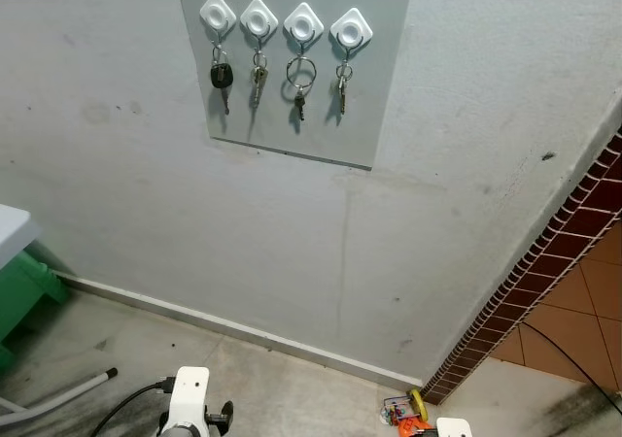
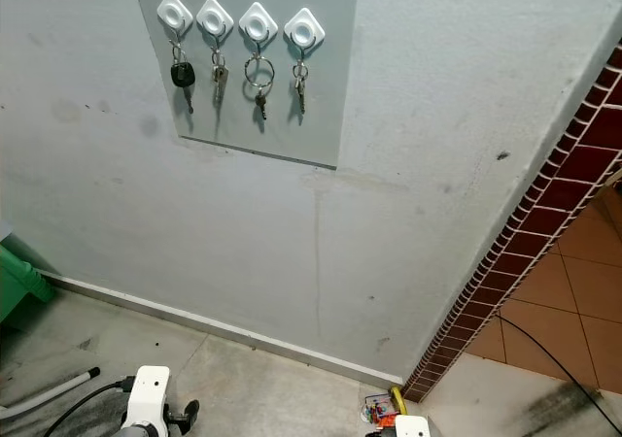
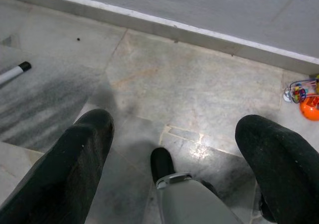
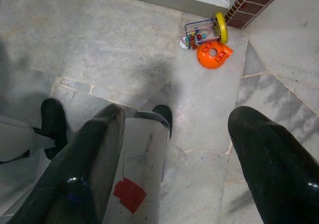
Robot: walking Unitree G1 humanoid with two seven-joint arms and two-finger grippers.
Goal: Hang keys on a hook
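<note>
fingers (image 3: 75,159) of the left gripper (image 3: 172,159) are hanging low over the marble floor (image 3: 199,89), spread wide apart and holding nothing; the robot's own grey leg and black foot are showing between them. the right gripper (image 4: 174,159) is pointing down at the floor in the same way, its two black fingers (image 4: 269,159) standing wide apart with nothing between them. in the head views, only the white tops of both arms are peeking in along the lower edge.

a little farther out on the floor, a small orange toy (image 4: 213,54) is lying just beside a wire bead toy with a yellow wheel (image 4: 202,32), both near the foot of the brick edging (image 1: 544,252) at the wall's corner. a pale rod with a black tip (image 1: 68,390) is lying on the floor on the robot's left, and something green (image 1: 24,291) under a white top is standing against the wall on that side. a thin black cable (image 1: 569,354) is running across the terracotta tiles on the right.

beyond the white skirting, the grey wall (image 1: 243,233) is rising to a grey panel (image 1: 292,126). four white diamond-shaped hooks (image 1: 302,23) are sitting in a row on it, and a set of keys (image 1: 299,83) is hanging from each one, the leftmost bearing a black-headed key (image 1: 222,76).
</note>
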